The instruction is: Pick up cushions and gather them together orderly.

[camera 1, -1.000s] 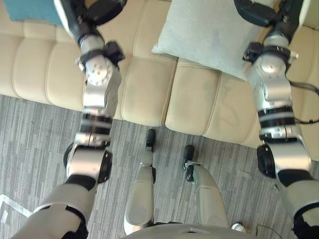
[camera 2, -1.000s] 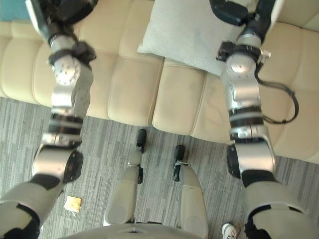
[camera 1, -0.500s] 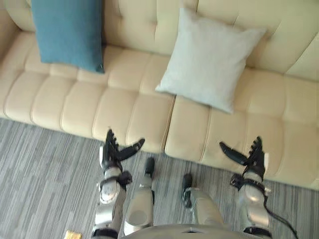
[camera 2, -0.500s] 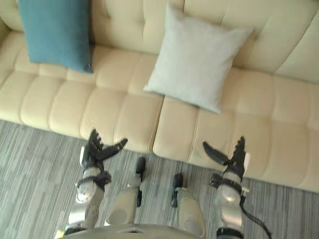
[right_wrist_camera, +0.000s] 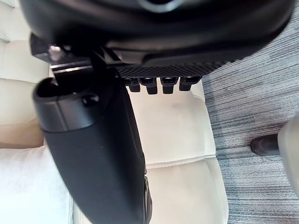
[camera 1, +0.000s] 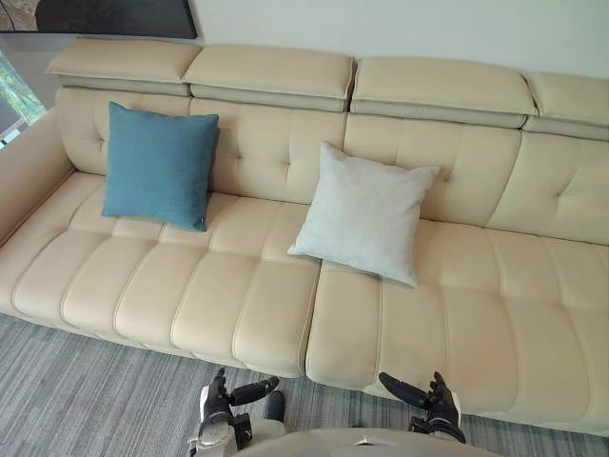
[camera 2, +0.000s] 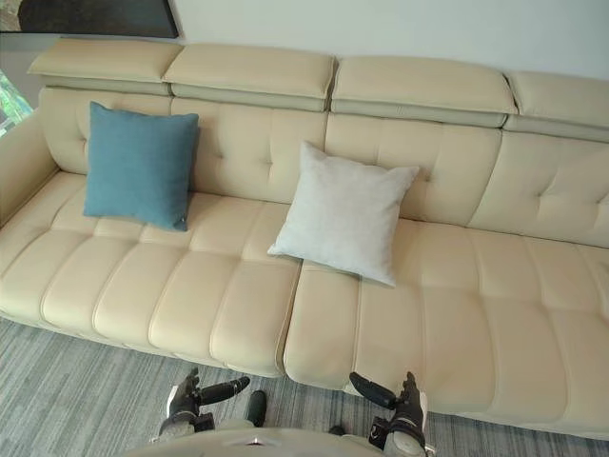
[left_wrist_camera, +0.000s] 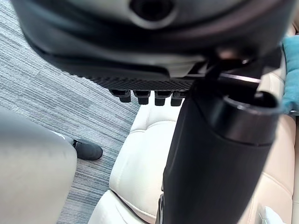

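While both cushions rest well apart on the sofa point(camera 1: 457, 295), no grasp is made: the step back from the sofa is in hand. The left hand point(camera 1: 219, 409) and right hand point(camera 1: 436, 409) hang low, fingers straight, empty. The blue cushion point(camera 1: 157, 164) leans upright at 10 o'clock; the grey cushion point(camera 1: 364, 211) at 12 o'clock, one corner toward 5 o'clock. Both are square, without long axis. Next move, likely: back further away from the sofa.

Cream tufted sofa point(camera 1: 238, 295) — pale wall point(camera 1: 400, 29), grey striped carpet point(camera 1: 86, 390).
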